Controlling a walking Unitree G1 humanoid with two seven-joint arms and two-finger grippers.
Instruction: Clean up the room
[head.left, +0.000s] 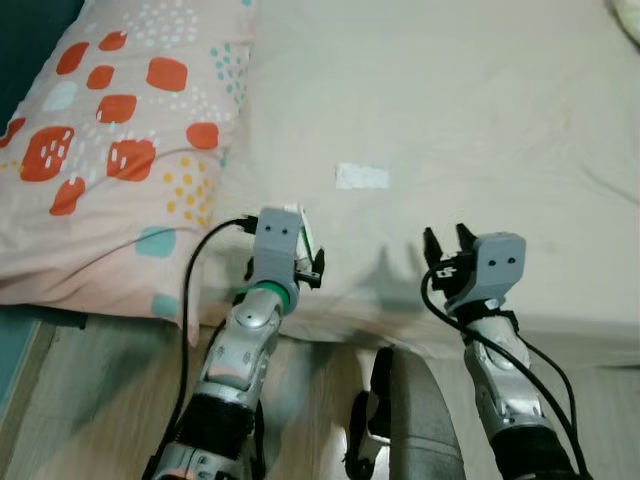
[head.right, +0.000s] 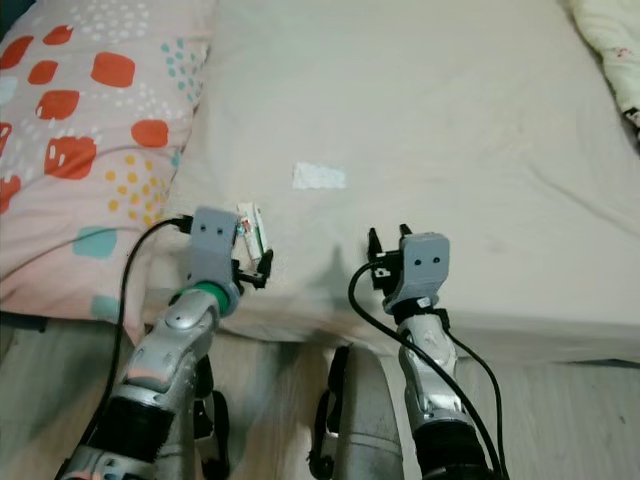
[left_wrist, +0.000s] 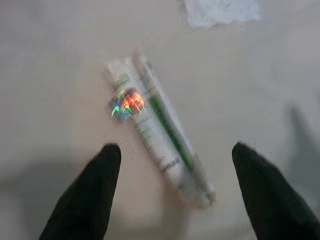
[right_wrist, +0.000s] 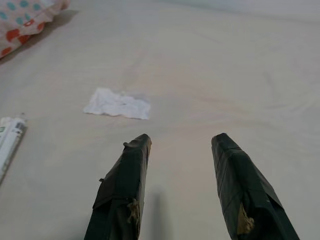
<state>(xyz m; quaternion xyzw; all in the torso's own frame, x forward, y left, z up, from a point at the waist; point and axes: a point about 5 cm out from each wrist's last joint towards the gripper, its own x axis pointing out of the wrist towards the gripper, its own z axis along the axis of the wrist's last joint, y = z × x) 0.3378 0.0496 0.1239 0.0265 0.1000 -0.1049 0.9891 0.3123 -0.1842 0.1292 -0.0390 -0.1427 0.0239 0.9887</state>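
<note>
A white tube with green print (left_wrist: 160, 135) lies flat on the beige bed sheet (head.left: 480, 120), close to the bed's near edge. My left gripper (left_wrist: 175, 150) hovers right above it, open, one finger on each side of the tube's lower end and not touching it. Beyond the tube a crumpled white paper scrap (head.left: 361, 177) rests on the sheet. My right gripper (head.left: 447, 240) is open and holds nothing, low over the near edge of the bed, to the right of the tube (right_wrist: 7, 140) and short of the scrap (right_wrist: 117, 105).
A pink pillow with orange and teal spots (head.left: 110, 150) covers the bed's left side, just left of the tube. A patterned cloth (head.right: 615, 40) lies at the far right corner. Wooden floor (head.left: 80, 400) runs along the bed's near edge.
</note>
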